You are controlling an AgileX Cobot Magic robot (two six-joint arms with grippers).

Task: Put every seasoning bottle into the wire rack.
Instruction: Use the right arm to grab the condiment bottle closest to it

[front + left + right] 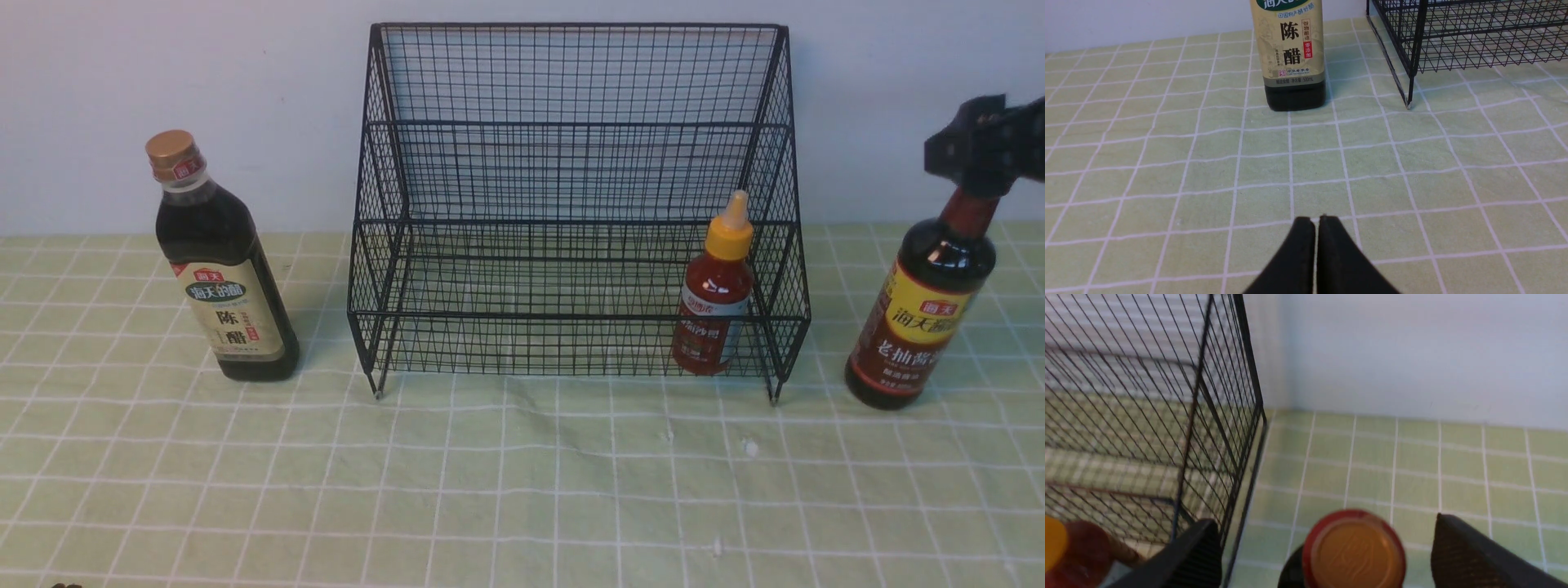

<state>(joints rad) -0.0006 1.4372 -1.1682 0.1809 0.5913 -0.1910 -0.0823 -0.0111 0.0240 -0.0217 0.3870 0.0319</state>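
The black wire rack (pixel 571 204) stands at the back middle of the table. A small red seasoning bottle with a yellow nozzle (pixel 714 302) stands in its lower tier, at the right end. A dark bottle with a gold cap (pixel 220 269) stands on the cloth left of the rack. Right of the rack stands a dark bottle with a maroon cap (pixel 922 318). My right gripper (pixel 980 163) hovers at its neck. In the right wrist view that gripper (pixel 1325 522) is open, with the cap (pixel 1353 551) between the fingers (pixel 1196 555) and apart from both. My left gripper (pixel 1316 220) is shut and empty, low over the cloth in front of the gold-capped bottle (pixel 1294 53).
A green checked cloth (pixel 522 490) covers the table, and a pale wall runs behind it. The rack's right side panel (pixel 1220 396) is close to my right gripper's inner finger. The rack's front left leg (pixel 1408 102) stands right of the gold-capped bottle.
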